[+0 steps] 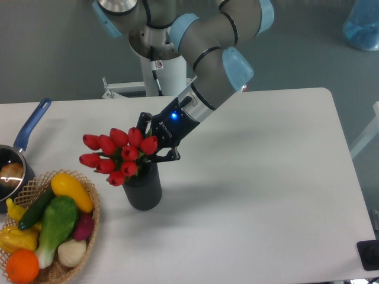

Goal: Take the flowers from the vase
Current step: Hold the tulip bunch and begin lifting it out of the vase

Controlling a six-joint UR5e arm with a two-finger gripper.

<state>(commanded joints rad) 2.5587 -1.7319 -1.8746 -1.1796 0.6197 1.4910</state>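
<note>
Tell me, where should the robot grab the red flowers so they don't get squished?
Best low down, on the green stems just above the vase rim, under the red buds of the flowers. The bunch leans left, so coming from the right, where the gripper is, looks safest.

10 red tulip buds are counted in the flowers (pixel 116 155), and 1 dark ribbed vase (pixel 143 190) is seen. 1 wicker basket (pixel 87 234) is counted, and 7 pieces of produce are seen in it, though overlap makes that count uncertain. 1 blue-handled saucepan (pixel 23 139) is seen. 1 gripper (pixel 153 141) is counted on 1 arm.
</note>
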